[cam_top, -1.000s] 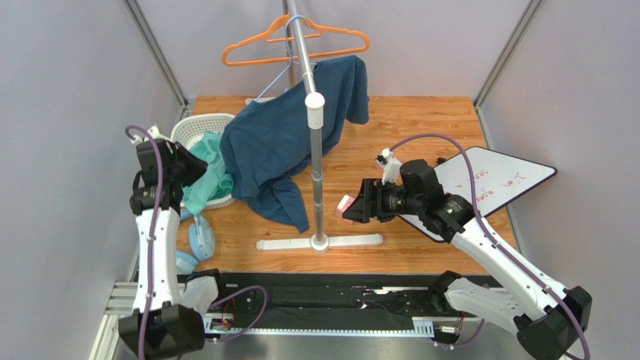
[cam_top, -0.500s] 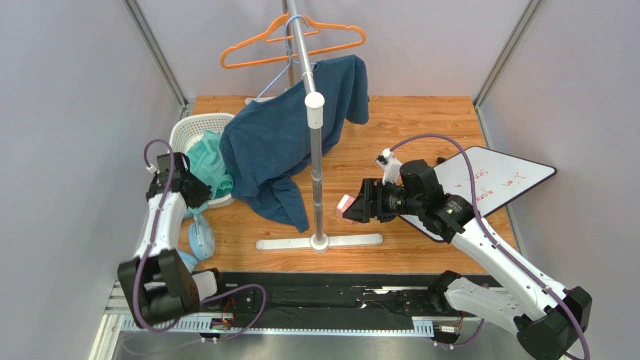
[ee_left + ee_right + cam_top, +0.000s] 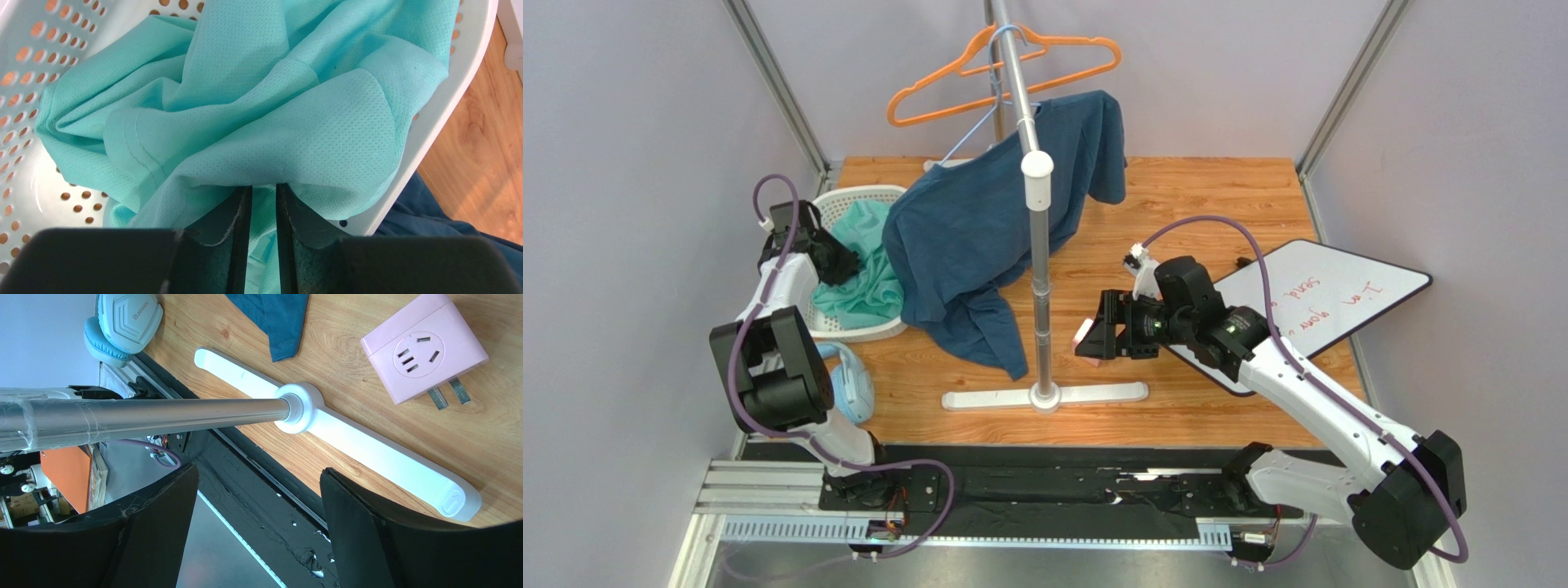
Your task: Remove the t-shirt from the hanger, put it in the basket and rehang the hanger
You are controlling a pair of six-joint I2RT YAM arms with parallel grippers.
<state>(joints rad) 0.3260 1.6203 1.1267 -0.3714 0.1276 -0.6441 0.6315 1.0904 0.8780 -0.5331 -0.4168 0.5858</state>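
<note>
The left gripper [image 3: 263,193] is nearly closed, pinching a fold of a crumpled teal mesh shirt [image 3: 276,110] in the white basket [image 3: 454,79], left of the rack pole [image 3: 1042,270]. The right gripper [image 3: 258,484] gapes wide just right of that pole, low down. The dark blue t-shirt [image 3: 977,233] hangs lopsided and creased against the pole on a blue hanger [image 3: 971,137], its hem trailing towards the pole's foot

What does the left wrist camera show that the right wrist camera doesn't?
Left wrist only: the left gripper shut on the teal shirt in the white basket. Right wrist only: the open right gripper, pink plug adapter, rack base, headphones. Both: the dark blue t-shirt and wooden table.
</note>
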